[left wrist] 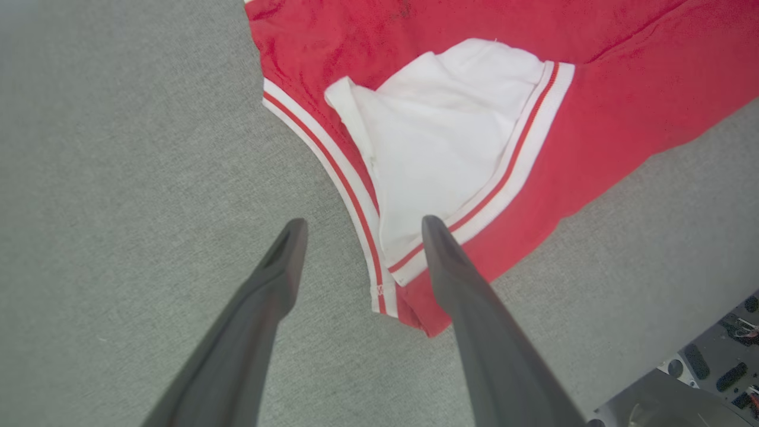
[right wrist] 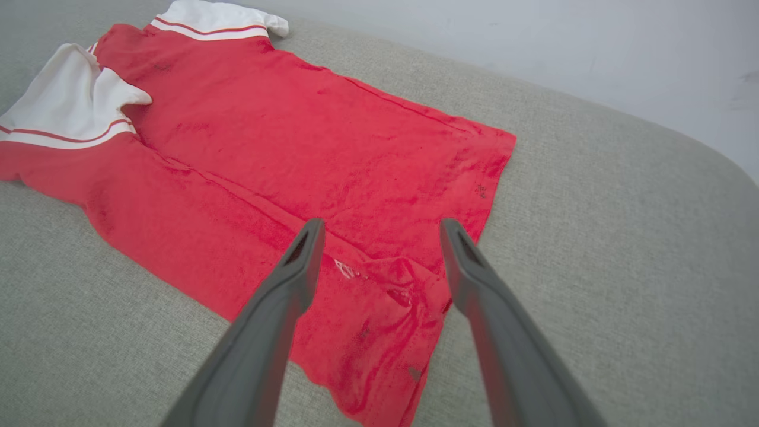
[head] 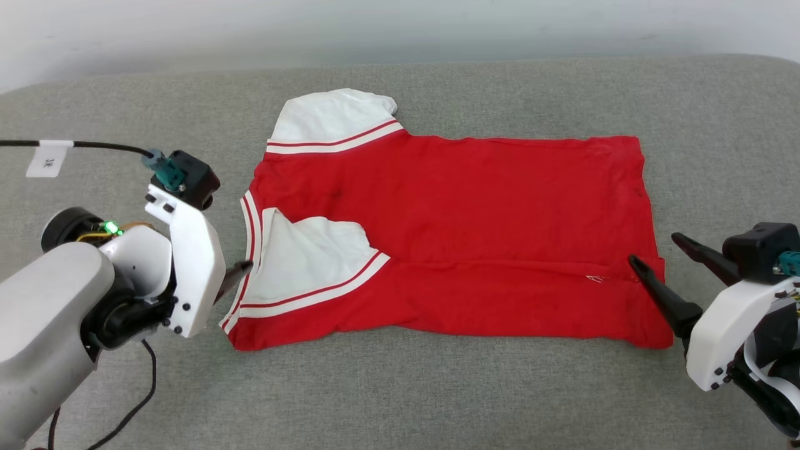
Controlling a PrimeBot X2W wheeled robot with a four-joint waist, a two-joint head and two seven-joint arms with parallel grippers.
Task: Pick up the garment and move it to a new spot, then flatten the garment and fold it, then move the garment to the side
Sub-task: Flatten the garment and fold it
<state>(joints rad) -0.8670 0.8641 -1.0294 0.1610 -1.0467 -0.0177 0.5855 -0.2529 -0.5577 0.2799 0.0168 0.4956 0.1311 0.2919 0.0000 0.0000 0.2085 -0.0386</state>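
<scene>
The garment, a red T-shirt with white sleeves, lies flat and sideways on the grey cushion, collar to the left and hem to the right. Its near long edge is folded up over the body, and the near sleeve lies on top. My left gripper is open at the collar end; in the left wrist view its fingers straddle the striped collar trim above the garment. My right gripper is open at the hem end, its fingers well above the rumpled hem corner of the garment, holding nothing.
The grey cushioned surface spreads wide on all sides of the shirt, with a pale wall behind its far edge. A black cable with a white tag runs to my left wrist. Part of my base shows past the near edge.
</scene>
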